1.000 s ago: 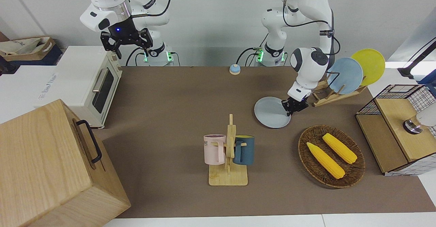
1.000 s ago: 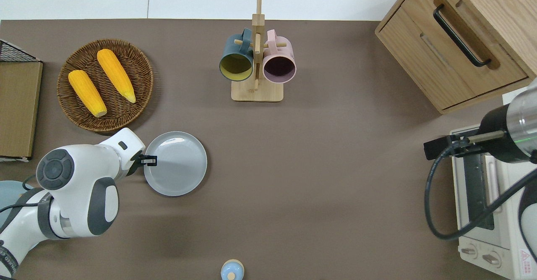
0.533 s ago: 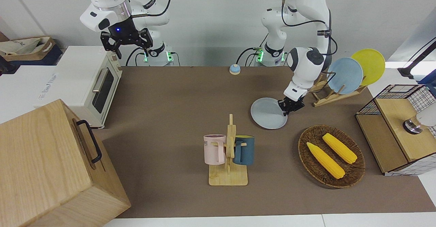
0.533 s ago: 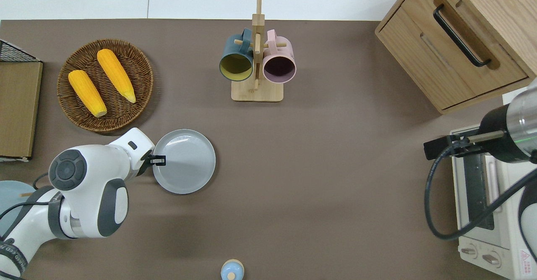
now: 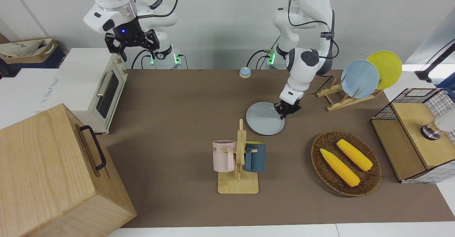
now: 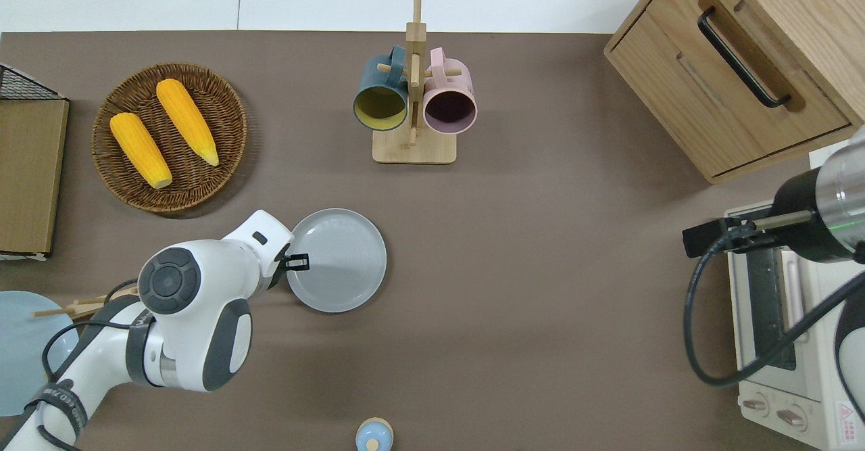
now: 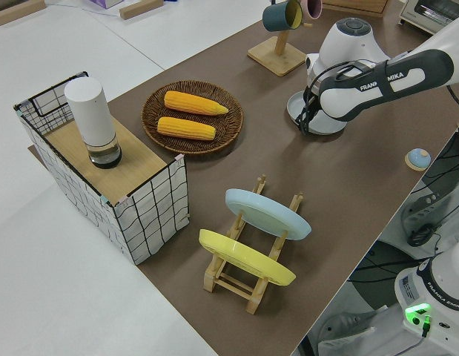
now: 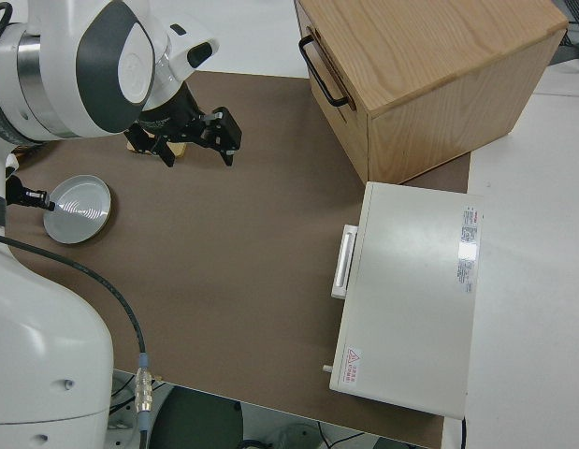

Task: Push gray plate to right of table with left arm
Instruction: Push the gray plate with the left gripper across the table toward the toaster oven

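The gray plate (image 5: 263, 119) lies flat on the brown table (image 5: 177, 102), nearer to the robots than the mug rack. It also shows in the overhead view (image 6: 341, 262) and in the right side view (image 8: 79, 210). My left gripper (image 5: 286, 109) is shut and low at the table. It touches the plate's rim on the side toward the left arm's end of the table, as the overhead view (image 6: 297, 260) shows. It holds the plate by its rim. My right gripper (image 5: 132, 47) is open and parked.
A wooden mug rack (image 5: 239, 159) with a pink and a dark blue mug stands farther from the robots than the plate. A wicker basket (image 5: 369, 180) holds two corn cobs. A dish rack (image 5: 341, 100) holds a bluer and a yellow plate. A toaster oven (image 5: 96, 87), a wooden cabinet (image 5: 53, 173) and a bell (image 5: 244, 72) are also there.
My left gripper has moved toward the right arm's end of the table, and the gray plate has slid that way with it. The right arm has not moved.
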Available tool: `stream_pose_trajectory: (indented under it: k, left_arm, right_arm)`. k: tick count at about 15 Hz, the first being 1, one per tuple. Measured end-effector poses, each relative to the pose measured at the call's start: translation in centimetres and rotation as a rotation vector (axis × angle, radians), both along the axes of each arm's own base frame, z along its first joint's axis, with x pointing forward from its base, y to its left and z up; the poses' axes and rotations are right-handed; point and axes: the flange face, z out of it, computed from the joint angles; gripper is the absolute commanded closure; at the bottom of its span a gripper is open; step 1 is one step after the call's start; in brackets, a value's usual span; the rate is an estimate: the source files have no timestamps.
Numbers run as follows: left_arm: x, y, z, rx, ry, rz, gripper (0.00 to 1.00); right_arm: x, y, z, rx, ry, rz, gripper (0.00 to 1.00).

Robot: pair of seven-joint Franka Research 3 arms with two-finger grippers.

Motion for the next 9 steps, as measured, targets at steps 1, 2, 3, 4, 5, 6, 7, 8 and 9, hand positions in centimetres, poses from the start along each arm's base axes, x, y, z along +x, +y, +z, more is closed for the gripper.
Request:
stream_pose_trajectory:
  k: [1,2,3,4,5,6,7,8,9]
  left_arm:
    - [-0.5,-1.7,0.0,-0.005,0.005,0.014,1.00]
    - [-0.8,-2.6,0.0,-0.008,0.008,0.027,1.00]
    - [-1.1,-3.6,0.0,-0.011,0.012,0.042,1.00]
    - [-1.6,-4.7,-0.1,-0.015,0.017,0.054,1.00]
    - [-2.0,-5.8,-0.1,-0.018,0.021,0.068,1.00]
    - [-2.4,-6.8,-0.1,-0.021,0.025,0.082,1.00]
    - [-2.8,-7.6,-0.1,-0.023,0.028,0.095,1.00]
    - [-3.1,-8.4,-0.1,-0.024,0.031,0.107,1.00]
    - [-3.5,-9.1,-0.1,-0.025,0.034,0.121,1.00]
  right_arm:
    - [0.0,0.0,0.0,0.000,0.000,0.000,0.017]
    - [0.0,0.0,0.0,0.000,0.000,0.000,0.017]
    - [0.0,0.0,0.0,0.000,0.000,0.000,0.017]
    - [0.0,0.0,0.0,0.000,0.000,0.000,0.017]
    - [0.0,0.0,0.0,0.000,0.000,0.000,0.017]
    - [0.0,0.0,0.0,0.000,0.000,0.000,0.017]
    - [0.0,0.0,0.0,0.000,0.000,0.000,0.017]
    - [0.0,0.0,0.0,0.000,0.000,0.000,0.017]
    - [0.0,0.0,0.0,0.000,0.000,0.000,0.017]
